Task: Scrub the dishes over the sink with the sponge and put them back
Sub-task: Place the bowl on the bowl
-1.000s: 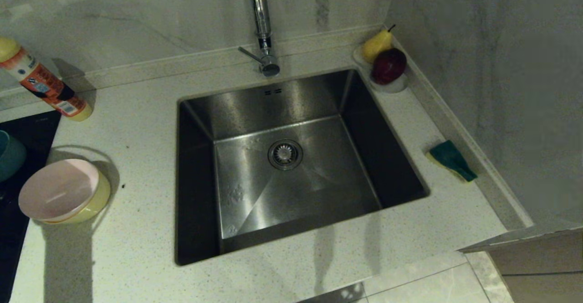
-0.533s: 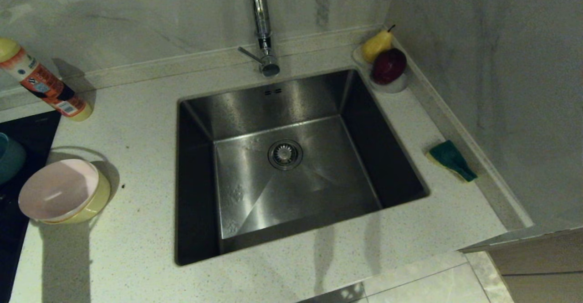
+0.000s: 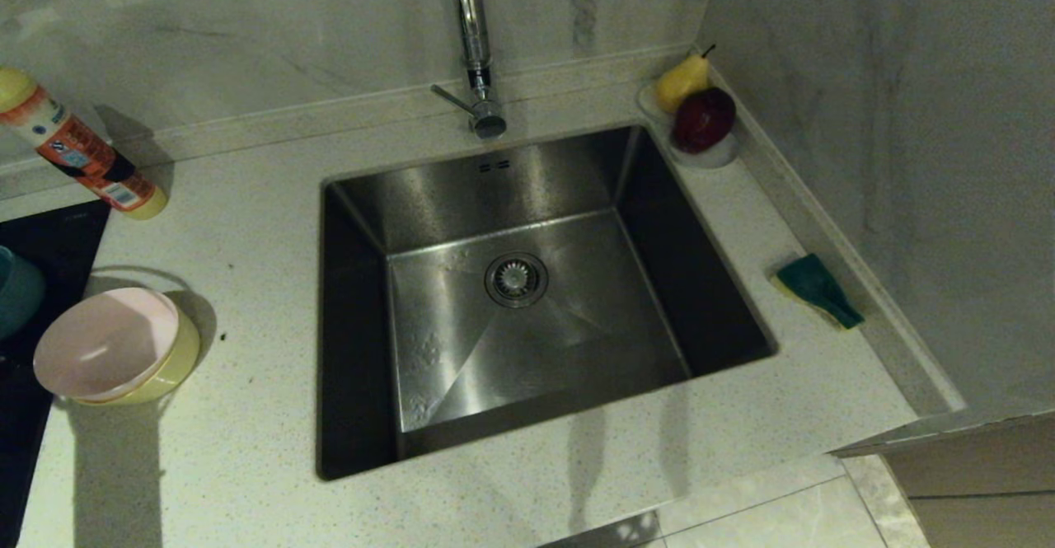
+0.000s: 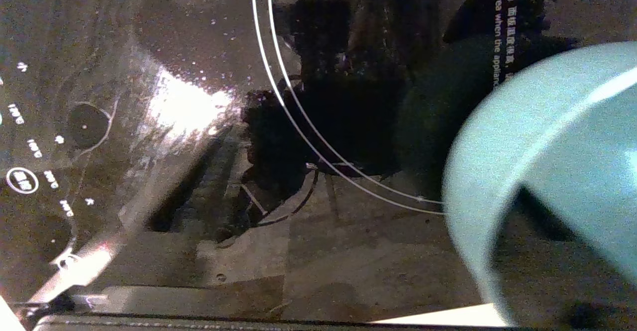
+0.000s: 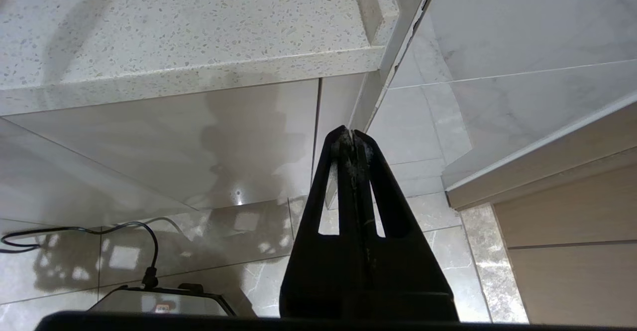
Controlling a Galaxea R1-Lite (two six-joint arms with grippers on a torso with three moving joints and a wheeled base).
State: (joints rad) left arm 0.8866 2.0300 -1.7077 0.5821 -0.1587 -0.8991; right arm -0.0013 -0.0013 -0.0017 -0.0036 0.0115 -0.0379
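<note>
The pale pink bowl [image 3: 105,344] sits nested in the yellow bowl [image 3: 177,367] on the counter left of the sink [image 3: 461,194]. The teal bowl [image 3: 16,292] shows only partly at the left edge of the head view, over the black cooktop [image 3: 45,235]. The left wrist view shows this teal bowl [image 4: 502,137] close up above the cooktop glass [image 4: 149,97]. My left gripper is outside the head view. The sponge [image 3: 816,288] lies green face up on the counter right of the sink. My right gripper [image 5: 352,137] hangs shut and empty out past the counter's front edge.
A faucet [image 3: 474,45] stands behind the sink, whose drain strainer [image 3: 516,278] is at its centre. An orange-labelled bottle [image 3: 78,152] leans at the back left. A white fruit dish [image 3: 715,155] with a pear [image 3: 680,82] and an apple [image 3: 703,118] sits in the back right corner.
The teal bowl has shifted slightly toward the left edge and nearer in the head view. The pink and yellow bowls, the sponge and the right arm have stayed put.
</note>
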